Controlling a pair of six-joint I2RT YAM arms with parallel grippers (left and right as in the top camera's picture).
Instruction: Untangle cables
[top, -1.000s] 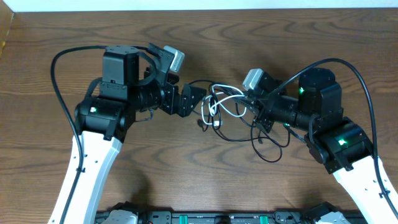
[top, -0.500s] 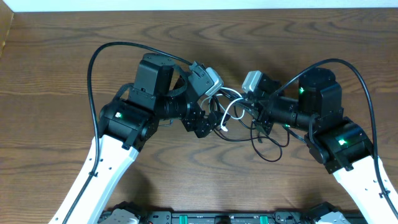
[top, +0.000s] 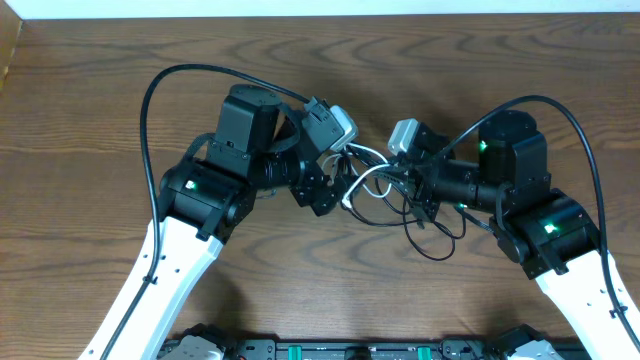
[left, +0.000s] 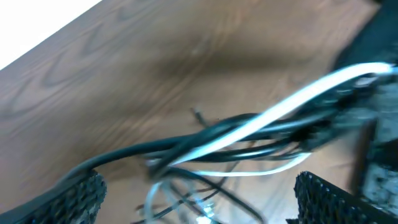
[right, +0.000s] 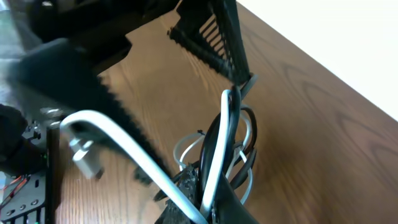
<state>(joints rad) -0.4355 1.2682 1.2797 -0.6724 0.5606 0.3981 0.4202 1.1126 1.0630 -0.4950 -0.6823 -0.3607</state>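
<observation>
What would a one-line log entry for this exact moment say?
task: untangle cables | left gripper: open around cables | right gripper: shut on cables | cables: tangled between grippers

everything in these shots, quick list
cables: one white, a few black, tangled at table centre
table: one, brown wood, under everything
arm cables: two, thick black, one arching over each arm
left gripper: one, black, open, fingers either side of the cables
right gripper: one, black, shut on the cables
</observation>
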